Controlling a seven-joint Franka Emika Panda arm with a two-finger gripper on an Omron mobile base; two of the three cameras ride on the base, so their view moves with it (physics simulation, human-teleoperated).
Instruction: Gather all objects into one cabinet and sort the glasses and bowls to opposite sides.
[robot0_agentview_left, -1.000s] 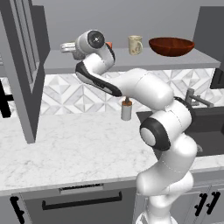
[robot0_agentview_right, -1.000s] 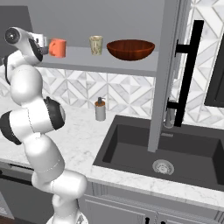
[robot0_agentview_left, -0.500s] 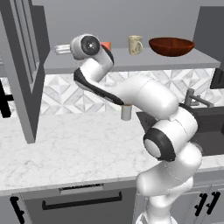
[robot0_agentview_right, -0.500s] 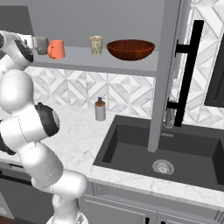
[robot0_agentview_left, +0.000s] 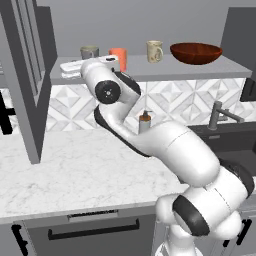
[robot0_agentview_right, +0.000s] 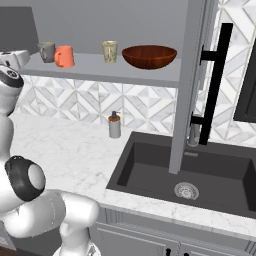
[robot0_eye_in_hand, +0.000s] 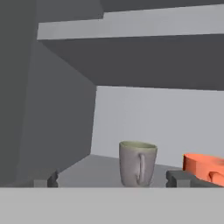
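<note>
Claw (robot0_eye_in_hand: 111, 179): two dark finger tips, set wide apart, nothing between them; the grey-brown cup (robot0_eye_in_hand: 138, 163) stood beyond the gap, not touched. In the left base view the hand sat at the left end of the cabinet shelf (robot0_agentview_left: 150, 74), level with the cups. Judged to be lined up on that cup, or just clear of it.

Counter (robot0_agentview_left: 75, 170): white marble, below the shelf. It carried a soap bottle (robot0_agentview_right: 115, 125) against the tiled wall, left of the dark sink (robot0_agentview_right: 200, 172). Neither is part of the sort.

Shelf contents, taken from the grey-brown cup rightward:
- Grey-brown cup: upright, mouth up, long axis vertical, with a handle-like ridge facing the hand camera. Furthest left on the shelf.
- Orange tumbler (robot0_agentview_right: 64, 56): upright, mouth up, just beside the grey-brown cup on its right; whether they touched cannot be told.
- Cream mug (robot0_agentview_right: 109, 51): upright, well right of the orange tumbler.
- Red-brown bowl (robot0_agentview_right: 149, 56): open side up, broad axis lying along the shelf, furthest from the grey-brown cup, near the right end.

Judgement: all pieces sat on one shelf, cups left and bowl right, so the sort appeared nearly complete. The cabinet door (robot0_agentview_right: 197, 75) stood open at the bowl's end.
</note>
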